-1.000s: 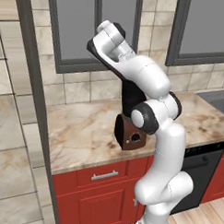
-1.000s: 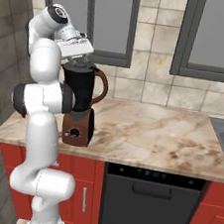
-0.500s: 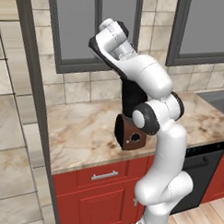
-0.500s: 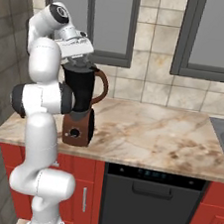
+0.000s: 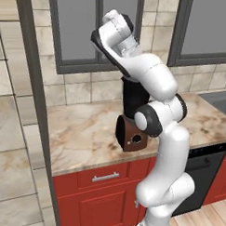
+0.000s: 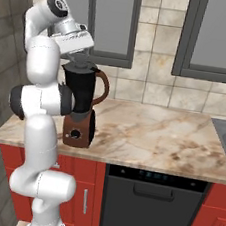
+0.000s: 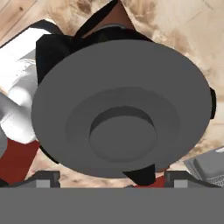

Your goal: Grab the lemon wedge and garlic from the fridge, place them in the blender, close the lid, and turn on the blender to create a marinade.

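Item one, the blender (image 6: 80,108): I see it upright on the marble counter (image 6: 152,138), long axis vertical, brown handle (image 6: 104,86) turned toward the window wall's right side in the right base view, dial on the reddish-brown base (image 5: 131,134) facing the room. My arm hides the lid and handle in the left base view.

Item two, the lid (image 7: 120,109): it lies flat over the jar mouth, knob up, close under the camera; its side tab I cannot make out.

Item three, the gripper (image 6: 81,56): it hangs directly above the lid, fingers (image 7: 43,178) spread wide apart, clasping nothing. The tips show at the bottom of the hand view.
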